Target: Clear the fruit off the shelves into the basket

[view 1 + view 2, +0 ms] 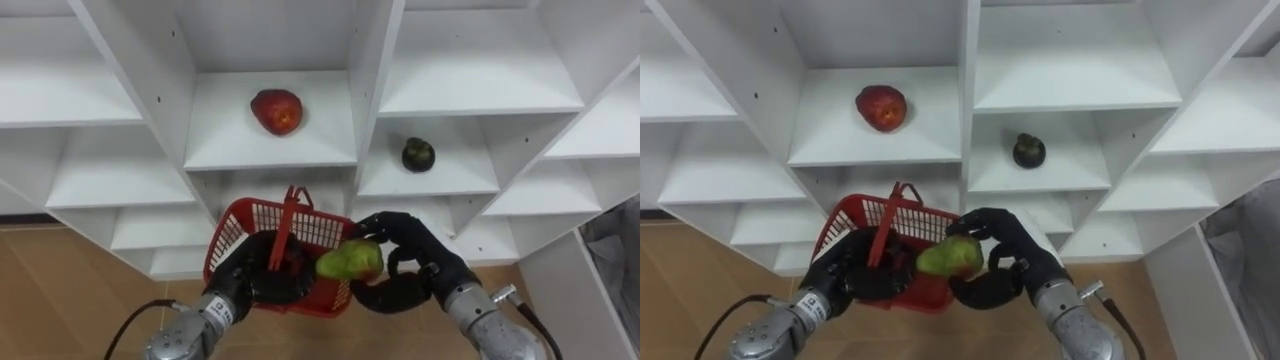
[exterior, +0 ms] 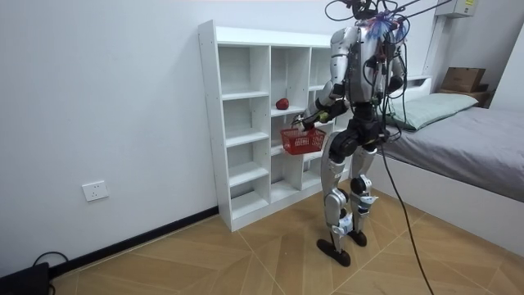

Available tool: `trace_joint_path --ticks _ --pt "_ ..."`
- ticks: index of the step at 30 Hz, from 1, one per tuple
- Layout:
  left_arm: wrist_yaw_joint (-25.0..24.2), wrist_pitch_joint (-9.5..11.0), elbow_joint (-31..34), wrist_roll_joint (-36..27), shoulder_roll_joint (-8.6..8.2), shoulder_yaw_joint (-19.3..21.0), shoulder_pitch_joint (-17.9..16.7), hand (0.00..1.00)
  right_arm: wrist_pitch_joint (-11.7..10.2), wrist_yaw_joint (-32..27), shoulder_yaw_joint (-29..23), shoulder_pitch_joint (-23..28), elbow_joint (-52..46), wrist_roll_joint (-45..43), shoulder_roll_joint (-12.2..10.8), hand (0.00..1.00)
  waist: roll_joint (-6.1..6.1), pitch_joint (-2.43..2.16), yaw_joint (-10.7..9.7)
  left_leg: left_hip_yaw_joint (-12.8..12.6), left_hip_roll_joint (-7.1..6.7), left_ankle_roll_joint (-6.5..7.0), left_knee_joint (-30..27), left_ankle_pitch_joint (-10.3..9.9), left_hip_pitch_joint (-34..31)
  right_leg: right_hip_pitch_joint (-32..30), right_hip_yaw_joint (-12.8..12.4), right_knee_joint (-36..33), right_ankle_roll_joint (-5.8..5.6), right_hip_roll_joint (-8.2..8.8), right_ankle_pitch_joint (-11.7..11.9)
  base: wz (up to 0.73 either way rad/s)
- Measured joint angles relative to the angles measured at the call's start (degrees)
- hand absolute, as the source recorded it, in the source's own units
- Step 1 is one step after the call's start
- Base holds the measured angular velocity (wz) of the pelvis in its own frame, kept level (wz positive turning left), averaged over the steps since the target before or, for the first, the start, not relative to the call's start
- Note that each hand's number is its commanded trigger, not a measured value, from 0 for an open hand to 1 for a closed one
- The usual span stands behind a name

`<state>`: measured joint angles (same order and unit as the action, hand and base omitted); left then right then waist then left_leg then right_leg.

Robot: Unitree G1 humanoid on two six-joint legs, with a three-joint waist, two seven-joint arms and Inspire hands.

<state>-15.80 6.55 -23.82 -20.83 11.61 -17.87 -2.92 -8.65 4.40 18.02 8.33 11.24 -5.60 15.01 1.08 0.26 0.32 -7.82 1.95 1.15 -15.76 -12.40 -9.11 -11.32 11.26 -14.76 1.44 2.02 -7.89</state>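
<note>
Closet (image 1: 300, 150): white, with open compartments; the robot stands upright close in front of it on the wooden floor
Bed (image 2: 467, 139): behind the robot, at the room view's right
Basket (image 1: 310, 228): red plastic mesh with its handle standing up, held out before the closet's lower shelves
Left hand (image 1: 245, 280): fingers curled round the basket's handle, carrying it
Right hand (image 1: 430, 262): fingers and thumb wrapped round the green fruit
Green fruit (image 1: 350, 262): green with a reddish blush, in the right hand at the basket's right near rim (whether it touches the rim, I cannot tell)
Red fruit (image 1: 277, 110): lying on a middle-column shelf, above the basket
Dark fruit (image 1: 418, 154): alone on a shelf one column to the right, slightly lower than the red one
</note>
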Motion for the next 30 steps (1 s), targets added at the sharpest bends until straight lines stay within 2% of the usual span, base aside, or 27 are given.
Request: trace_joint_path --ticks 5,10,13,21,30 --pt "-2.69 0.68 2.38 -2.91 0.09 -1.42 -0.14 1.00 0.19 0.01 0.37 0.00 1.69 0.03 0.26 0.00 -0.03 0.02 0.02 -0.09 -0.01 0.00 0.14 0.01 0.21 0.01 -0.17 0.01 -0.01 -0.02 0.00 -0.01" --pt "-5.38 0.68 2.52 -3.53 0.29 -5.84 -0.14 1.00 0.19 0.28 1.92 -0.38 1.68 0.07 -0.21 0.00 -0.09 0.02 -0.13 -0.12 -0.03 0.04 0.15 0.04 0.22 0.01 -0.26 0.07 -0.01 -0.02 -0.01 0.00" --pt "-6.97 0.65 2.54 -3.54 0.48 -7.15 -0.14 1.00 0.18 0.76 2.56 -0.54 1.69 0.15 -0.23 0.00 -0.09 0.02 -0.14 -0.11 -0.02 0.05 0.15 0.05 0.25 0.03 -0.27 0.08 0.00 -0.02 -0.01 0.00" --pt "-8.24 0.03 2.55 -3.53 0.79 -8.13 -0.06 1.00 0.18 1.74 3.35 -0.43 1.75 0.34 0.05 0.00 -0.12 0.10 -0.28 -0.11 -0.05 0.05 0.18 0.05 0.26 0.02 -0.43 0.11 -0.01 -0.02 -0.01 0.00" --pt "-8.55 -0.14 2.55 -3.53 0.80 -8.27 -0.05 1.00 0.26 2.23 3.41 -0.42 2.06 0.33 0.09 0.00 -0.47 0.43 -0.27 -0.14 -0.05 0.05 0.23 0.05 0.06 -0.19 -0.51 0.13 -0.02 -0.06 -0.04 0.00"
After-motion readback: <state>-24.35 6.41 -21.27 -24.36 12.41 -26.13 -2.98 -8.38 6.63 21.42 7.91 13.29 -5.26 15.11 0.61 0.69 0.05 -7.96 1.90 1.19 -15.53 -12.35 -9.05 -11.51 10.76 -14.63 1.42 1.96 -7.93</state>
